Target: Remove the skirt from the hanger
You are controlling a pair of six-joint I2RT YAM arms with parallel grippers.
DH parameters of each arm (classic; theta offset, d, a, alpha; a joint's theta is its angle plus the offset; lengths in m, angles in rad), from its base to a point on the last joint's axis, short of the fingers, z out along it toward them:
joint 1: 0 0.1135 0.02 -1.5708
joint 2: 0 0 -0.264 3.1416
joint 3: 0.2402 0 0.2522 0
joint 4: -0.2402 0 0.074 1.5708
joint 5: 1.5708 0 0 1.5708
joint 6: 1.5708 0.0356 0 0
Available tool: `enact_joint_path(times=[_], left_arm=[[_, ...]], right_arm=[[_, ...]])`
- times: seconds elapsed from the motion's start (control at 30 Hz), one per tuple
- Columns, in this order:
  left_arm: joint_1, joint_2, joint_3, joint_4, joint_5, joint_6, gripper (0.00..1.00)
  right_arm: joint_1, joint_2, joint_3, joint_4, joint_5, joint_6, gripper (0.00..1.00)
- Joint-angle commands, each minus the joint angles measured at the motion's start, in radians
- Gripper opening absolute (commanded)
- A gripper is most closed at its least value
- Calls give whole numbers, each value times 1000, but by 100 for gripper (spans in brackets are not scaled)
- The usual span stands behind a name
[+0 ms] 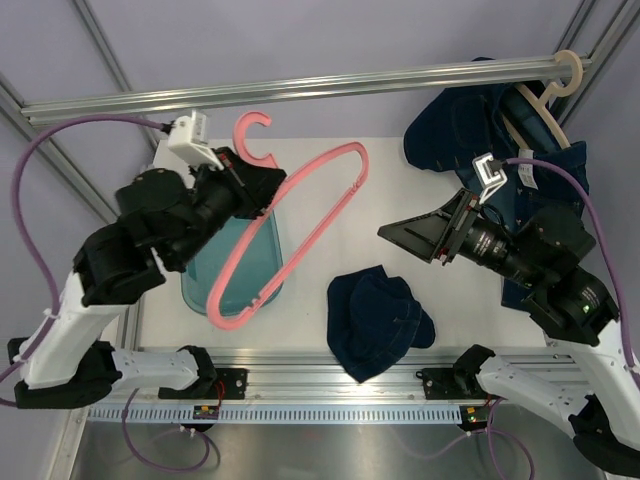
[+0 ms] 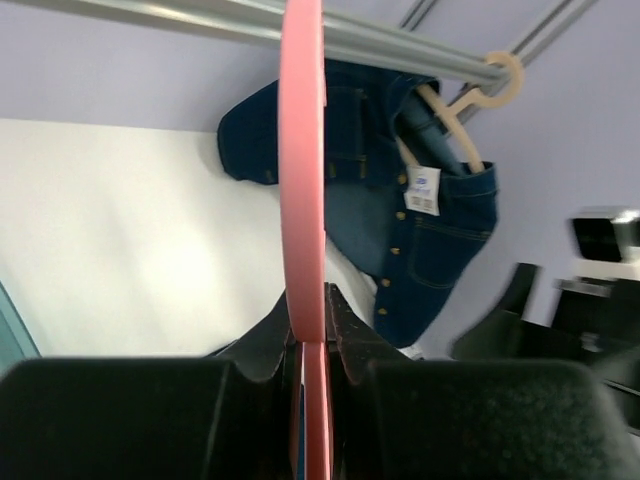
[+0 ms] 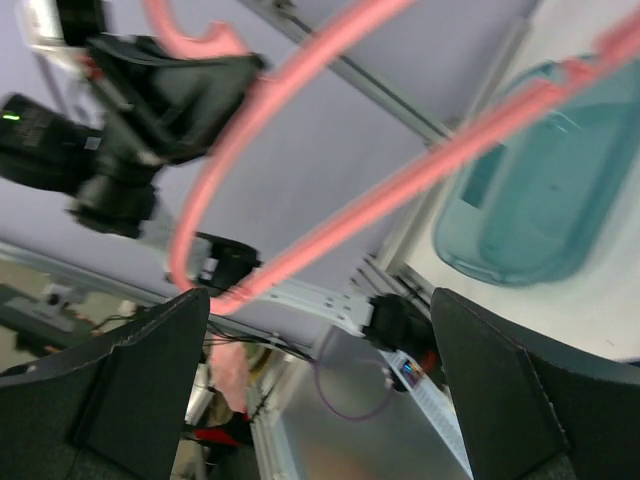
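Left end effector (image 1: 258,190) raised mid-left, clenching pink plastic hanger (image 1: 345,150); right end effector (image 1: 425,235) mid-right, released; dark-blue denim skirt (image 1: 380,320) bottom-centre.

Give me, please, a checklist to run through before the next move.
1. Is the skirt off the hanger? Ok, it lies on the table.
2. Do the left fingers grip the hanger? Ok, shut on it.
3. Are the right fingers empty? Ok, open, nothing between them.
4. Is the hanger off the rail? Ok, its hook is not on it.
5. Is the jacket clear of the right arm? Cannot tell.
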Motion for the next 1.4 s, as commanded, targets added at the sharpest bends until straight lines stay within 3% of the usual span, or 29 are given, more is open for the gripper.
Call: enact_joint_path(times=[0.0,0.17,0.4,0.43,0.57,0.83,1.37], left_arm=[[-65,89,34,71,-242,28,0],[-160,209,117,71,-455,116,0],[-245,302,160,20,-710,150,0],[-265,328,175,1,-762,144,0],[-303,355,194,11,-837,170,0],[-322,376,189,79,-864,226,0],[-340,376,186,93,-870,244,0]], right_arm=[[15,48,36,200,-101,133,100],[103,105,48,217,-20,150,96],[261,90,-53,233,200,124,78],[271,87,-80,247,207,122,70],[329,102,-110,257,263,112,66],[465,115,-102,293,372,86,65],[573,178,-60,367,418,67,64]])
